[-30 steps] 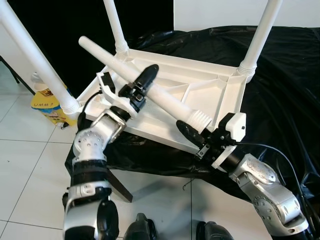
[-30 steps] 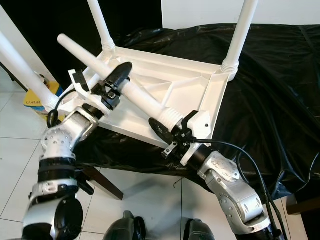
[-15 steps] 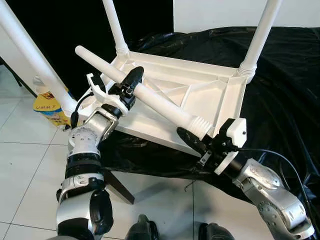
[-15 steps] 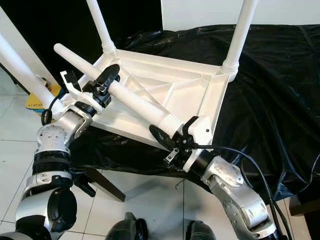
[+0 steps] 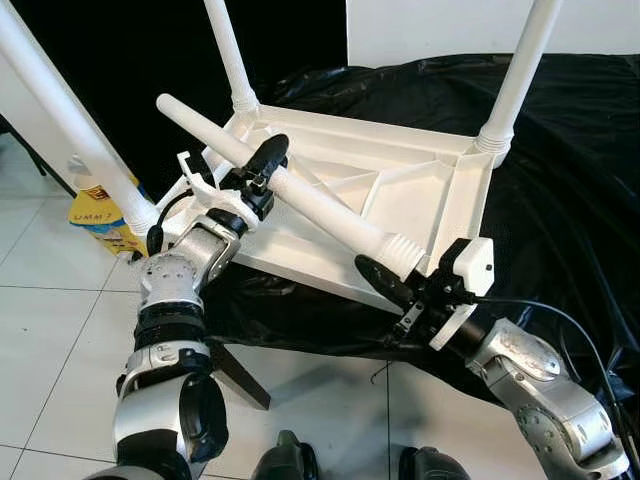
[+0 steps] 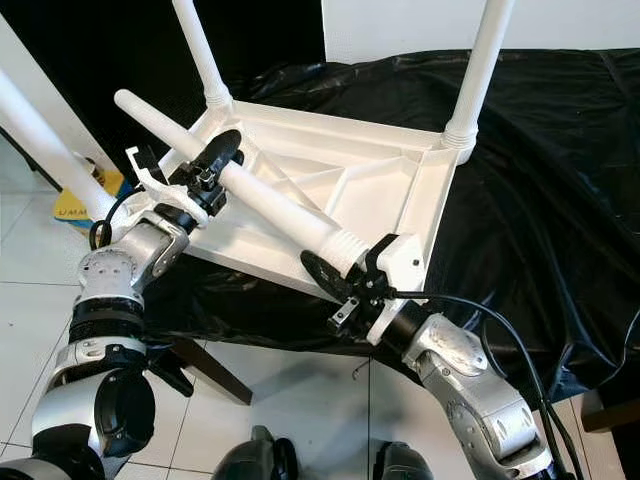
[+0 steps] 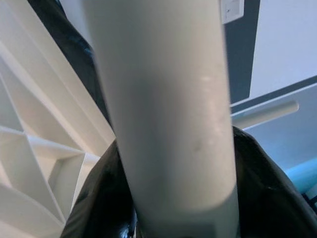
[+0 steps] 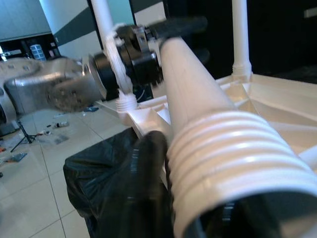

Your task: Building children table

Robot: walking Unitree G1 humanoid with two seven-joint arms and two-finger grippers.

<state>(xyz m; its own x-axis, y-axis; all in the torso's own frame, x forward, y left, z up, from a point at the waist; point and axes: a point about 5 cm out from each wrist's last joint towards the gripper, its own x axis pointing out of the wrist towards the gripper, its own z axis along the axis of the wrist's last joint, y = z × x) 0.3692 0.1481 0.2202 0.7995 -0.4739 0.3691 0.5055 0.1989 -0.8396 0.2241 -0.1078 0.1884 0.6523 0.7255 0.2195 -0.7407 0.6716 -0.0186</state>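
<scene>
- Our left gripper (image 5: 262, 170) is clamped round the loose table leg (image 5: 300, 195) on its smooth upper stretch, one black finger (image 5: 268, 156) lying over the top of the tube.
- In the left wrist view that leg (image 7: 163, 114) runs straight away from the camera, the dark fingers hugging it on both sides.
- Our right gripper (image 5: 395, 285) has the same leg at its ribbed, threaded end (image 5: 402, 252), a black finger (image 5: 378, 281) pressed against the ribs from below.
- The right wrist view looks straight up the threads (image 8: 233, 163), a finger (image 8: 143, 183) touching them, and our left wrist (image 8: 74, 89) at the far end.
- So we carry the leg between both arms, tilted, the plain tip high on our left, the threaded end low on our right, just beside the near right corner of the table.
- The white table top (image 5: 400, 175) lies upside down on a black sheet (image 5: 580, 150), its ribbed underside facing up.
- Three legs already stand upright in their corners: back left (image 5: 228, 55), back right (image 5: 515, 75), near left (image 5: 70, 120).
- A yellow package (image 5: 95, 210) sits on the tiled floor (image 5: 50, 330) just beside the near left leg.
</scene>
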